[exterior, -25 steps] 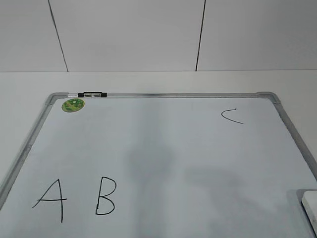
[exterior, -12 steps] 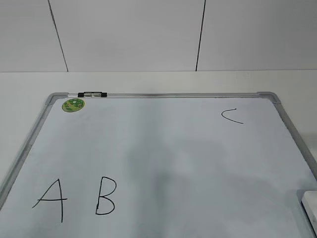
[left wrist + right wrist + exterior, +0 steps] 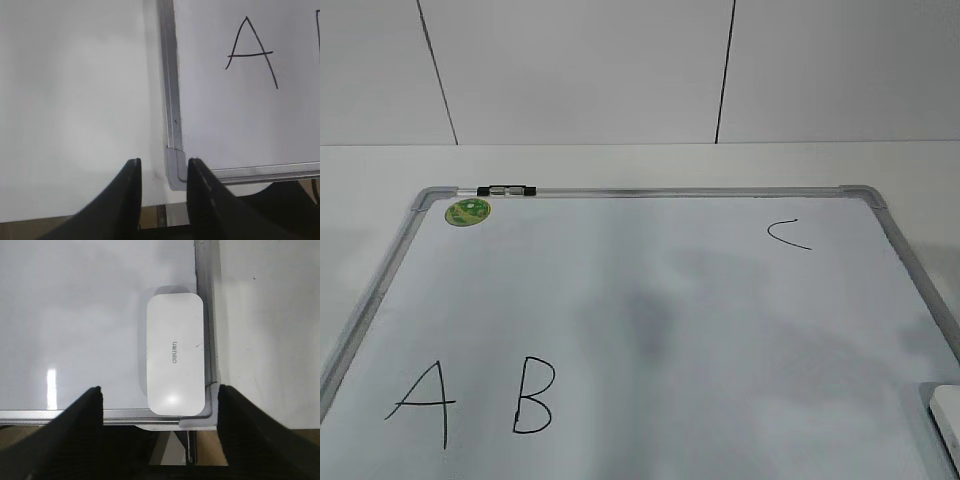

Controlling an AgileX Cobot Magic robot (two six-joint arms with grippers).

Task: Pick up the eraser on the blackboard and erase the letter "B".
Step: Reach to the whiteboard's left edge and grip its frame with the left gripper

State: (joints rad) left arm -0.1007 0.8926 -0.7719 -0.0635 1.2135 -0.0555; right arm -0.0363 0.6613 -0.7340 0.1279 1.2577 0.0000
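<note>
Now grab step, not yet done. Right end effector (image 3: 160,395) wide apart, hangs above the eraser (image 3: 175,368), nothing held. Eraser flat on the blackboard (image 3: 670,300), tucked in near right corner, touching frame. Best: go straight down, pinch long sides, mind the frame side, little room there. Left end effector (image 3: 162,167) just a bit apart, empty, over near left corner by tabletop (image 3: 75,100). Letter "B" (image 3: 534,395) far across, beside "A" (image 3: 422,402). Wipe only B, w/ felt flat.
</note>
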